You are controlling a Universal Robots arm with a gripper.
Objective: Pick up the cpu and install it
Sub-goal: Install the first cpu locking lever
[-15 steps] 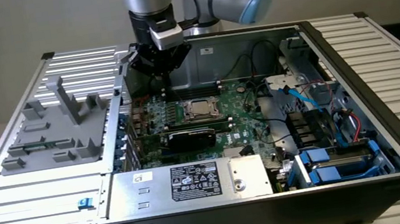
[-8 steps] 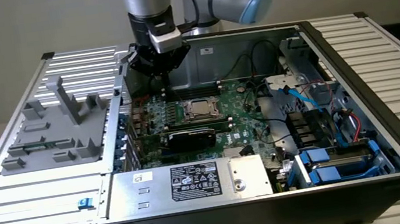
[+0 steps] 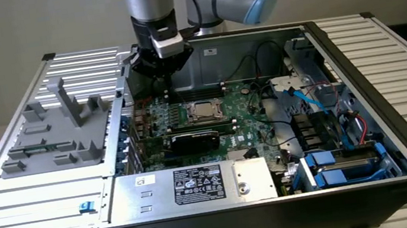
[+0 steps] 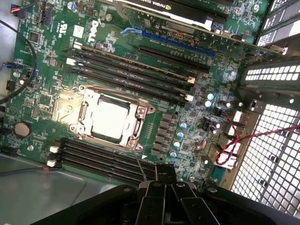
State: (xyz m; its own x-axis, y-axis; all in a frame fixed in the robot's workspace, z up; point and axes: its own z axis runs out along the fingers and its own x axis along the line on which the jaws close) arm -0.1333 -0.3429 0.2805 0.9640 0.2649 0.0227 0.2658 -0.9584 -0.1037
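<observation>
I am seeing the hand (image 3: 165, 82) hanging clenched on nothing, above the far edge of the motherboard (image 3: 250, 128) inside the open computer case (image 3: 396, 123). The cpu (image 3: 203, 110) is lying flat in its socket (image 4: 140, 112), ringed by the metal frame, a little nearer than the hand and apart from it. The black graphics card (image 3: 195, 141) is sitting just nearer again. A grey fixture (image 3: 55, 135) is resting on the slatted surface (image 3: 32, 201) at the exterior view's left.

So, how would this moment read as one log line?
gripper: shut, nothing held | cpu: in socket | gripper hovers over motherboard edge, apart from cpu
</observation>
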